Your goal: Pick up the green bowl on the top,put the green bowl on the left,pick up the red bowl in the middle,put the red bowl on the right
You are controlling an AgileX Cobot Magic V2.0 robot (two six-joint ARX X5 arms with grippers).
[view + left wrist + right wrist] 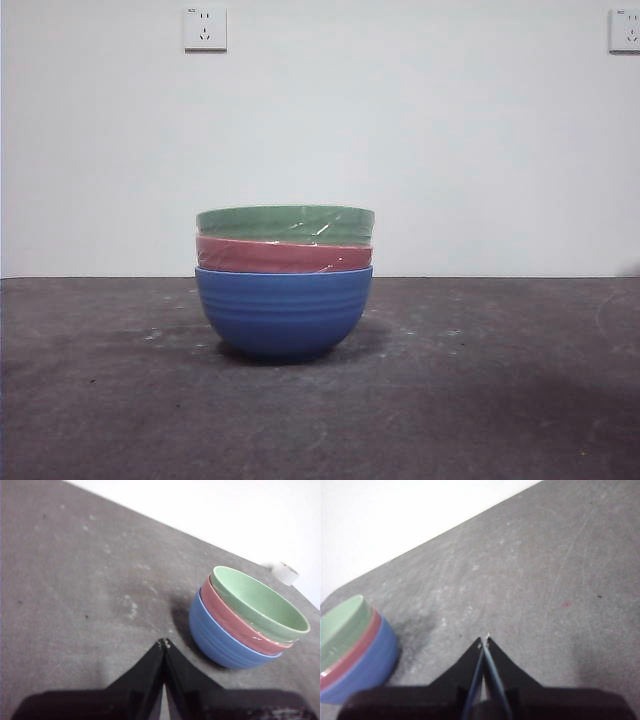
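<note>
1. Front view: three bowls sit nested in one stack near the middle of the dark grey table (pixel 100 400). The green bowl (pixel 285 222) is on top, with only its upper band showing and a few white scratch flecks near its lower edge. The red bowl (pixel 283 256) sits directly under it, again showing only a band. The blue bowl (pixel 283 312) is at the bottom and rests on the table, casting a soft shadow around its base. Behind is a pale wall with one socket (pixel 205 29) at upper left and another socket (pixel 626 30) at the upper right edge. No arm shows in this view

2. Left wrist view: the left gripper (pixel 164 642) hangs above bare table, its two black jaws pressed together so the tips meet, holding nothing. The stack stands near it but apart; the green bowl (pixel 257 602) shows its pale inside, with the red bowl (pixel 235 625) and blue bowl (pixel 220 640) rimmed beneath it. A small white object (pixel 285 572) lies at the table's far edge, too blurred to identify

3. Right wrist view: the right gripper (pixel 484 640) also has its jaws closed tip to tip and empty, over bare table. The stack sits well apart from it at the picture's edge, partly cut off: green bowl (pixel 342 625), red bowl (pixel 355 652), blue bowl (pixel 367 672)
</note>
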